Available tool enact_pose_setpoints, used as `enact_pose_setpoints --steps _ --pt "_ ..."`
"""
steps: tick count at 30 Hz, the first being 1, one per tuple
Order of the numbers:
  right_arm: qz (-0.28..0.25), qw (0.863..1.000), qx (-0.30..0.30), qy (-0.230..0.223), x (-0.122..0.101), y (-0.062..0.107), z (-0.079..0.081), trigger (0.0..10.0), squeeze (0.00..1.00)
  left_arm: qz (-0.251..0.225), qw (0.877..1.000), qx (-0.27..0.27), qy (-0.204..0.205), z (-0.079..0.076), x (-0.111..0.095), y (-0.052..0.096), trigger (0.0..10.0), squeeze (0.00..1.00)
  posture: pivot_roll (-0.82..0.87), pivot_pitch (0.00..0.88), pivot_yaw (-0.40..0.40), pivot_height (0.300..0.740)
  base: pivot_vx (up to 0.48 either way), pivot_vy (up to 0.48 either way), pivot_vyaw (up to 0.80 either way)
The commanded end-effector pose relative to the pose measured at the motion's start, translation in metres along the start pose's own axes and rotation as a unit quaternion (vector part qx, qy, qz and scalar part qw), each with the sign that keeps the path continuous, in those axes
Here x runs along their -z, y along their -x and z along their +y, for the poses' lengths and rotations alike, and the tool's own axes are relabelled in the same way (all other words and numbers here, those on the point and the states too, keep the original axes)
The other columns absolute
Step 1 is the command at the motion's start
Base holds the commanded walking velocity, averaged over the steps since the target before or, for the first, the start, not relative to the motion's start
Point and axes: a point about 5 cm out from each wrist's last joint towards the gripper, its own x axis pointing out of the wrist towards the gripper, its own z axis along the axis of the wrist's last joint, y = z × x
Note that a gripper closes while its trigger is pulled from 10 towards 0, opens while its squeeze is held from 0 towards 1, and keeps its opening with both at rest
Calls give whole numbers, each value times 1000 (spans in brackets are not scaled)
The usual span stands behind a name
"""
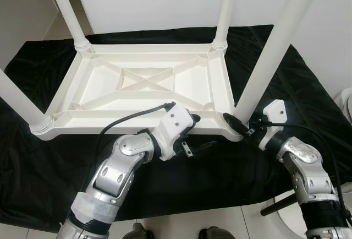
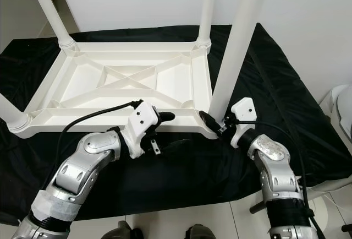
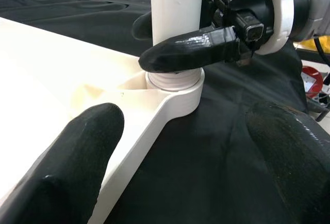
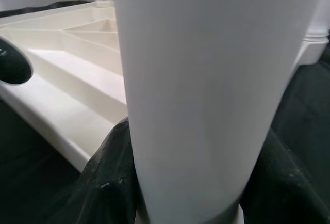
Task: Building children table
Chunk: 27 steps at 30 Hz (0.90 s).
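Here the upturned white tabletop (image 1: 143, 85) is lying on a black cloth (image 1: 275, 74); the right end effector (image 1: 242, 124) is pinching the near-right leg (image 1: 269, 57) at its socket, while the left end effector (image 1: 199, 133) is hovering spread beside the near rim.

You have a plain white tabletop (image 1: 143, 87), ribbed underside up, mid-frame, with matching white legs (image 1: 272, 52) rising off the top of the frame. Beneath it: an unpatterned black cloth (image 1: 308, 101), slightly glossy, on a table above pale floor tiles (image 1: 220, 220). Lower frame: silver arms, white wrist housings, black fingers (image 3: 188, 51).
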Motion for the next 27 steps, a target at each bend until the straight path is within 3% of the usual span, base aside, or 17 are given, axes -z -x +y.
enact_pose_setpoints --steps 1,3,7,11,12,14,15,18,21,27 --pt "-8 999 28 -17 -1 0 3 10000 0 -2 1000 -18 1 1 0 0 10000 0 -153 48 69 740 0 0 0" --pt "-23 997 78 -14 -7 -2 6 10000 0 -2 1000 -17 2 1 1 1 10000 0 -159 48 70 740 0 0 0" --pt "-29 993 110 -9 -10 -2 8 10000 0 -2 1000 -17 2 1 1 1 10000 0 -159 48 70 740 0 0 0" --pt "-14 972 232 -35 -7 0 21 10000 0 -3 1000 -12 1 0 1 -1 10000 0 -178 46 76 740 0 0 0" --pt "-14 972 232 -35 -7 0 21 10000 0 -3 1000 -12 1 0 1 -1 10000 0 -178 46 76 740 0 0 0" --pt "-12 948 315 -45 -9 1 28 10000 0 -4 1000 -10 1 0 1 -2 10000 0 -179 46 77 740 0 0 0" --pt "-12 948 315 -45 -9 1 28 10000 0 -4 1000 -10 1 0 1 -2 10000 0 -179 46 77 740 0 0 0" --pt "-1 923 379 -67 -8 -3 40 10000 0 -6 1000 -7 1 -1 0 -4 10000 0 -185 45 77 740 0 0 0" --pt "2 917 390 -85 -8 -7 48 10000 0 -7 1000 -6 1 -1 0 -4 10000 0 -184 44 79 740 0 0 0" --pt "-2 921 381 -78 -14 -8 51 10000 0 -12 1000 -5 7 -1 -1 -3 10000 0 -187 45 79 740 0 0 0"
